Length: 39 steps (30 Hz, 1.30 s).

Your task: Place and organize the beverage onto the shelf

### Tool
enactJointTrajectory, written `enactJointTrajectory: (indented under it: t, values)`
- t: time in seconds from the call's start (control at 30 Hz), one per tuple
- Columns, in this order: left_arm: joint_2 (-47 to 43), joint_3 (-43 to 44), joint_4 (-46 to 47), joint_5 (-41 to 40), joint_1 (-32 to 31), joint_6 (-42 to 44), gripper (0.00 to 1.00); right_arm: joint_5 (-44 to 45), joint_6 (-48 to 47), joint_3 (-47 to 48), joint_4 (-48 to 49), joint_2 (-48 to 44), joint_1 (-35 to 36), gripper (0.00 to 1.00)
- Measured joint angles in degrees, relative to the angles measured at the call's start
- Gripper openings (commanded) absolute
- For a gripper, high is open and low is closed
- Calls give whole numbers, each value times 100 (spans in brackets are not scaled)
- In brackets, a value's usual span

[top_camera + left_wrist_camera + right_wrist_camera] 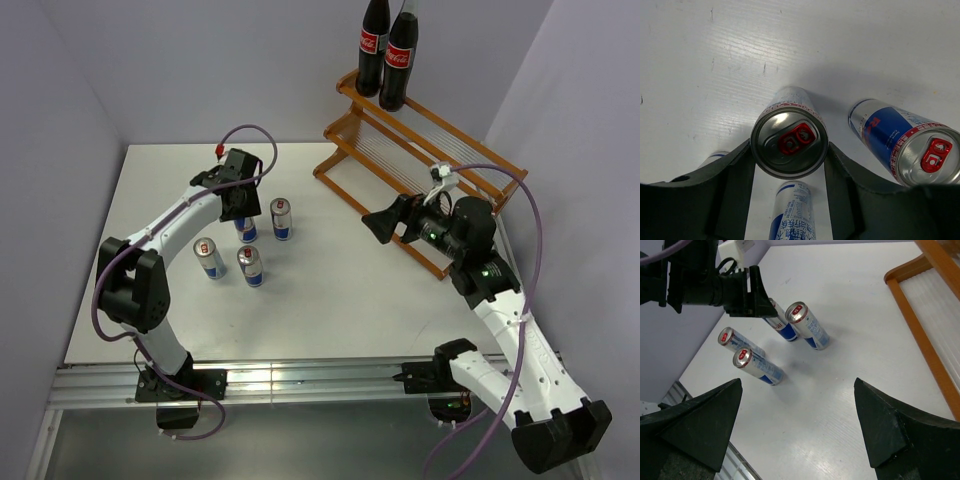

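Gripped-at can (pixel 789 145): upright on the left half of the tabletop (pixel 340 300), red tab facing up.
Left gripper (pixel 240 203): pointing down over that can, with its fingers (pixel 735 185) on either side and close against the can's wall. Whether they actually pinch it, I cannot tell.
Neighbour can (pixel 282 218): upright just to the right, apart from the fingers.
Near-left can (pixel 209 258): upright, closer to the near edge.
Near-right can (pixel 250 266): upright beside it, not touching.
Right gripper (pixel 797 425): spread wide and holding nothing. It hovers above the tabletop by the shelf's near end, facing the cans.
Shelf (pixel 420 165): lies slantwise along the right edge, reaching toward the far right corner.
Left bottle (pixel 374 45): upright at the far end of the upper tier.
Right bottle (pixel 398 60): upright, right against the other.
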Motion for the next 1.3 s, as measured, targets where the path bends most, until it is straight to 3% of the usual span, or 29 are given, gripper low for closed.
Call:
enactJointTrajectory:
  t: [0.1,0.3,0.8,1.3]
  values:
    - [-2,42,-114,-4,4,4,0,37,-98,0,17,125,203,100]
    - [-153,122,-343,2,11,52,0,42,-306,4,26,527,680,100]
    - [-1805,957,-866,409,-181,601,0,-245,-1172,664,94,1410,1917,98]
    - [-2544,1174,-1172,2796,-1128,1270,0,-140,-2540,1281,-212,1574,2647,98]
